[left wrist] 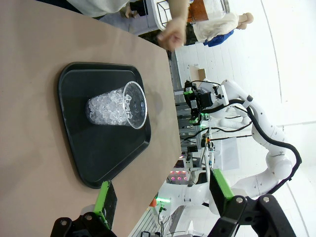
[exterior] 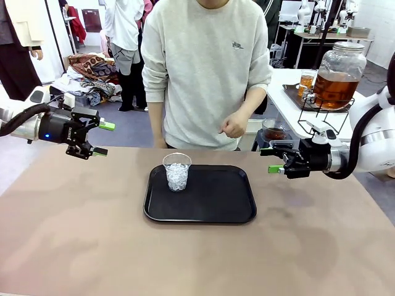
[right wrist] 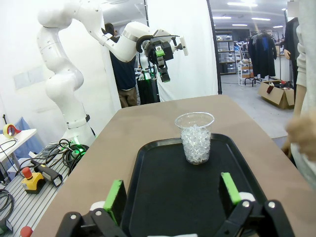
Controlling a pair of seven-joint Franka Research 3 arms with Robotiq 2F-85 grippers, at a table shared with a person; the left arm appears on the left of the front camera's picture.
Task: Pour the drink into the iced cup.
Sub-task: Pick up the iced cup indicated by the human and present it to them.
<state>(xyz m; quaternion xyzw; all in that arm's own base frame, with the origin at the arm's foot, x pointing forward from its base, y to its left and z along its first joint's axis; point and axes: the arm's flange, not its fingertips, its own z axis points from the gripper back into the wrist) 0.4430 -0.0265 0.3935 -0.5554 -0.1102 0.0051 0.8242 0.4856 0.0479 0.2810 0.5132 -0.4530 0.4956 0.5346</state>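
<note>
On tray (right wrist: 163, 190): iced cup (right wrist: 195, 138); person's hand (right wrist: 302, 136) blurred, cut off at edge.

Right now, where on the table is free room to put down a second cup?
The black tray is bare right of the iced cup, which crowds its far-left corner. The table is bare on both sides of the tray.
</note>
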